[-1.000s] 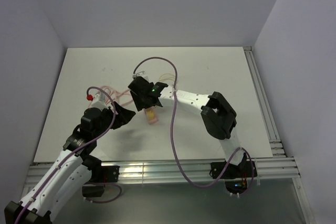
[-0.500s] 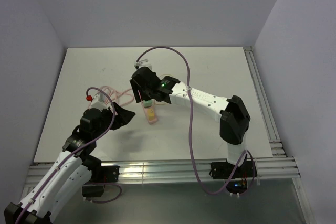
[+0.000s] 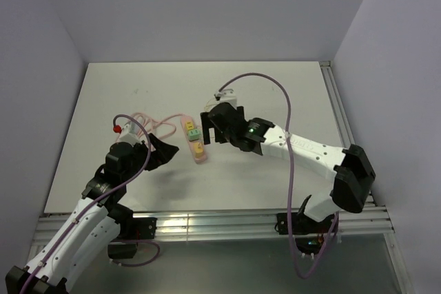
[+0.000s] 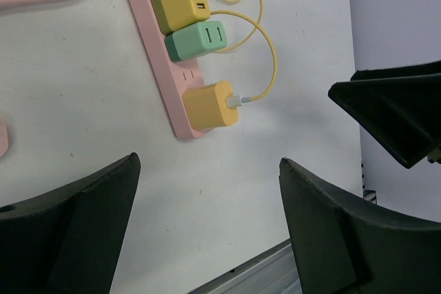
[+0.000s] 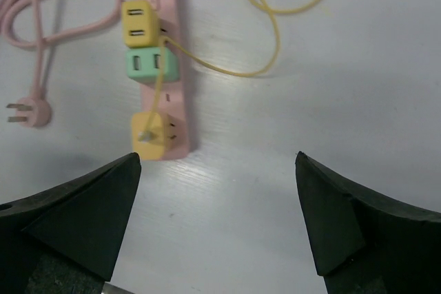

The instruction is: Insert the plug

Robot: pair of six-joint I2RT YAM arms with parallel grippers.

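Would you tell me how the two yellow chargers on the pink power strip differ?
The end yellow charger has the yellow cable plugged in; the upper yellow charger has both ports empty. The upper one touches the green charger; the end one sits apart from it. Both sit on the power strip.

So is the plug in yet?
Looks done: the yellow charger, green charger and end charger all sit in the pink power strip, with the yellow cable in the end charger. In hand: nothing; left hand and right hand are open, empty. Left: apparently nothing.
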